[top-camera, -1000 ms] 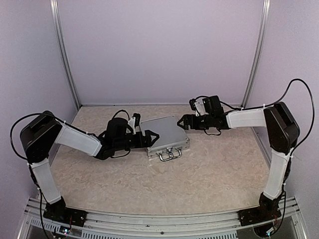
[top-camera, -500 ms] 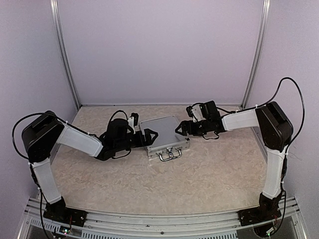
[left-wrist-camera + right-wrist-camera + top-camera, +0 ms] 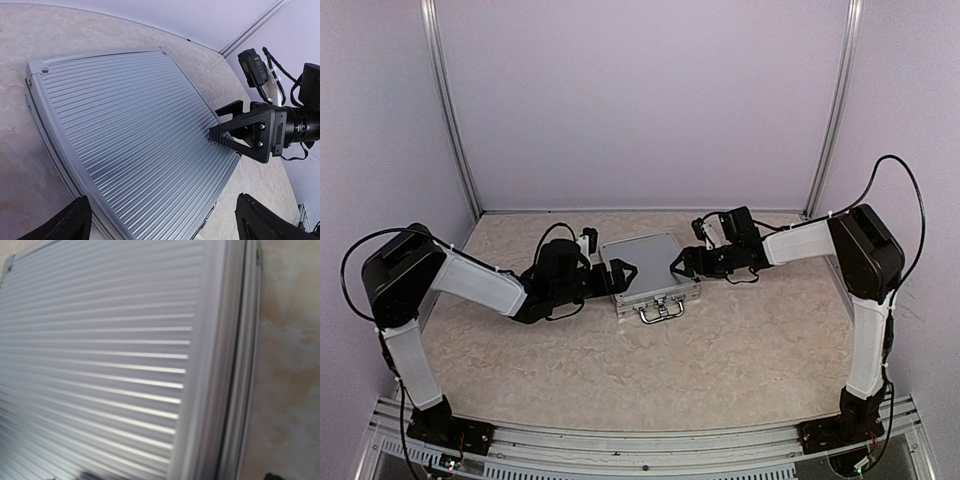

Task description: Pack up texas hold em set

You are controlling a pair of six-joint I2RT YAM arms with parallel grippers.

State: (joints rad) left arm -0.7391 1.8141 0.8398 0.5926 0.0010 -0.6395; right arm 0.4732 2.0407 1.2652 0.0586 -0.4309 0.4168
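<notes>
The ribbed silver case [image 3: 642, 262] lies shut on the table, its metal handle [image 3: 660, 311] facing the near side. My left gripper [image 3: 618, 273] is open at the case's left edge, its fingers astride the lid in the left wrist view [image 3: 165, 225]. My right gripper [image 3: 680, 263] is open at the case's right edge, one fingertip [image 3: 227, 136] touching the lid. The right wrist view shows the lid [image 3: 100, 355] close up and the closed seam [image 3: 235, 390]. Card decks, chips, buttons and triangle are out of view.
The beige marbled tabletop [image 3: 650, 370] is enclosed by pale walls with metal uprights [image 3: 450, 110] at the back corners. A black cable [image 3: 910, 190] loops off the right arm. Nothing else lies on the table.
My right gripper has moved down onto the case's right edge. The left arm and the case have hardly moved.
</notes>
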